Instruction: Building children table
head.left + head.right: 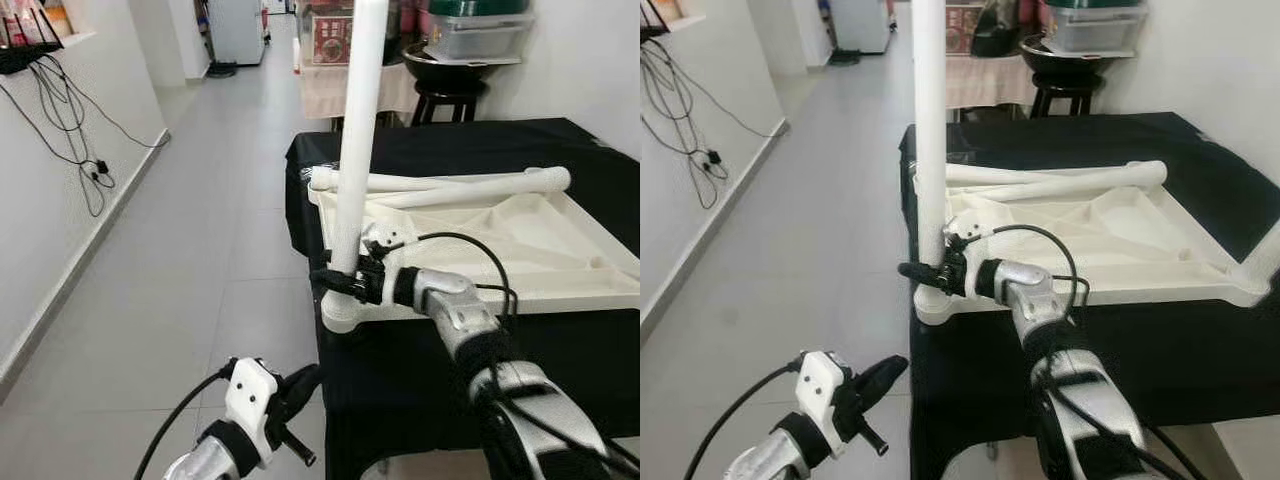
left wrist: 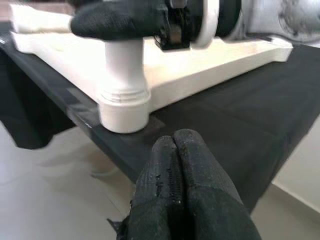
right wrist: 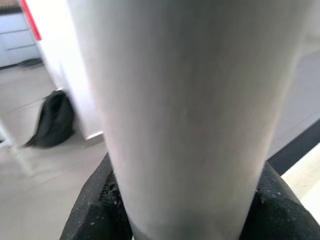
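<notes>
Right hand (image 1: pixel 335 275) clamps white leg (image 1: pixel 358 120), standing upright in frame corner (image 1: pixel 340 315).

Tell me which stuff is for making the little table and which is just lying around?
For the table:
- upright leg, held by right tool
- upside-down tabletop
- two loose legs

Just lying around:
- wall cables
- stool
- storage bins

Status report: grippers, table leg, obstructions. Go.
Right gripper clamped on upright white leg in tabletop's corner socket. Left gripper shut, idle below. Loose legs lie on tabletop.

right hand (image 1: pixel 338 276) clamped, arm extended, left hand (image 2: pixel 186 186) closed, low
</notes>
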Controlling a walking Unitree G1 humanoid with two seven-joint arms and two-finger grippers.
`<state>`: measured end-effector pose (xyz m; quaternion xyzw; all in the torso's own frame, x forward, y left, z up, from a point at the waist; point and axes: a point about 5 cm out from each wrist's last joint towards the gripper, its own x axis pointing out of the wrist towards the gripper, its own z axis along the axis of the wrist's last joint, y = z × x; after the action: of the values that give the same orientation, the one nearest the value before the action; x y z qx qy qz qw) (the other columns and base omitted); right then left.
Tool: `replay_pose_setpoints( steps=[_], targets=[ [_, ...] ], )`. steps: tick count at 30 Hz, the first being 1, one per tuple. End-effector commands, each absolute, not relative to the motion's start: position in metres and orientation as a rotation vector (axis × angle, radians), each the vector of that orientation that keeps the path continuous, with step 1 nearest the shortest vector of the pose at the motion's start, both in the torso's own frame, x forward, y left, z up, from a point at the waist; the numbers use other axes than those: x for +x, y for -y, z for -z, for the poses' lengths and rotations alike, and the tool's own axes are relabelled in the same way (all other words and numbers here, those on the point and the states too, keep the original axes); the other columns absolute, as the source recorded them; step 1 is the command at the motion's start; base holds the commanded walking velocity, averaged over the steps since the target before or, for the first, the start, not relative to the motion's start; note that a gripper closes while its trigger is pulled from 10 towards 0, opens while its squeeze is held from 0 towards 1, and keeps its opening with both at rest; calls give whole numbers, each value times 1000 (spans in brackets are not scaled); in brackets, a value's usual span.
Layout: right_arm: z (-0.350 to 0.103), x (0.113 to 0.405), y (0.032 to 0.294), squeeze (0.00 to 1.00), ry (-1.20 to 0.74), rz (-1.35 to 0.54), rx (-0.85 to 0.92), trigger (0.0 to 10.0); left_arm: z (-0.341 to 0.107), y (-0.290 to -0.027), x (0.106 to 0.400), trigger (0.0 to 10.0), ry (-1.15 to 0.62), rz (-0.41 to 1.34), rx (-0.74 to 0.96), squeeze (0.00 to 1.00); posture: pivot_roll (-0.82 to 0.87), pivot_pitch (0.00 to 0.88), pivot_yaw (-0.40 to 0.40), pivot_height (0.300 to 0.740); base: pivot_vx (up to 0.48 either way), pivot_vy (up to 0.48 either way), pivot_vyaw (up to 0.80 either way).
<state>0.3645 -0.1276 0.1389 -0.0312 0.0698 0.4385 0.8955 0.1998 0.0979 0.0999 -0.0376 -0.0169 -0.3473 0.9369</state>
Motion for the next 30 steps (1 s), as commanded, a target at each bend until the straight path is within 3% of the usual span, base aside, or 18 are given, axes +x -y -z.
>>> replay_pose_setpoints(
  steps=[1, 2, 4, 9, 12, 13, 15, 16, 17, 18, 20, 24, 25, 26, 28, 30],
  targets=[
    [-108, 356, 139, 0, -262, -753, -40, 0, -101, -102, 199, 10000, 26, 701, -69, 0, 8, 0, -16, 740, 0, 0, 0],
    [-96, 350, 141, 0, -262, -535, -44, 0, -103, -103, 199, 10000, 32, 691, -77, 0, 4, 0, -16, 740, 0, 0, 0],
    [-73, 318, 127, 0, -290, -312, 3, 0, -106, -105, 200, 10000, 42, 679, -82, 0, -1, 0, -18, 740, 0, 0, 0],
    [-69, 309, 106, 0, -280, -319, 15, 0, -108, -107, 202, 10000, 51, 664, -88, 0, -4, 0, -13, 740, 0, 0, 0],
    [-79, 323, 96, 0, -246, -350, 18, 0, -108, -107, 202, 10000, 49, 657, -96, 0, -2, 0, -14, 740, 0, 0, 0],
    [-85, 328, 94, 0, -231, -359, 11, 9529, -108, -107, 202, 10000, 48, 653, -102, 0, -1, 0, -16, 740, 0, 0, 0],
    [-89, 332, 94, 0, -222, -363, 6, 10000, -108, -107, 202, 10000, 47, 650, -106, 0, -1, 0, -16, 740, 0, 0, 0],
    [-99, 337, 91, 302, -196, -441, 8, 10000, -108, -107, 202, 10000, 48, 647, -109, 0, -1, 0, -14, 740, 0, 0, 0],
    [-105, 340, 89, 302, -177, -499, 10, 10000, -108, -107, 203, 10000, 48, 646, -111, 0, -1, 0, -14, 740, 0, 0, 0],
    [-114, 344, 85, 1000, -157, -599, 17, 10000, -108, -107, 203, 10000, 50, 643, -114, 0, -2, 0, -16, 740, 0, 0, 0],
    [-132, 346, 81, 1000, -118, -741, 40, 10000, -109, -107, 204, 10000, 49, 640, -118, 0, 5, 0, -19, 740, 0, 0, 0],
    [-142, 346, 80, 1000, -86, -832, 24, 10000, -109, -107, 204, 10000, 49, 639, -120, 0, 5, 0, -20, 740, 0, 0, 0],
    [-153, 346, 81, 933, -54, -922, 13, 10000, -109, -107, 205, 10000, 48, 637, -124, 0, 6, 0, -20, 740, 0, 0, 0],
    [-162, 347, 84, 0, -34, -1038, -31, 10000, -109, -107, 206, 10000, 49, 634, -128, 0, 10, 0, -22, 740, 0, 0, 0],
    [-162, 347, 84, 0, -34, -1038, -31, 10000, -109, -107, 206, 10000, 49, 634, -128, 0, 10, 0, -22, 740, 0, 0, 0],
    [-171, 350, 88, 0, -36, -1170, -84, 10000, -110, -107, 207, 10000, 49, 631, -133, 0, 13, 0, -23, 740, 0, 0, 0]
  ],
)
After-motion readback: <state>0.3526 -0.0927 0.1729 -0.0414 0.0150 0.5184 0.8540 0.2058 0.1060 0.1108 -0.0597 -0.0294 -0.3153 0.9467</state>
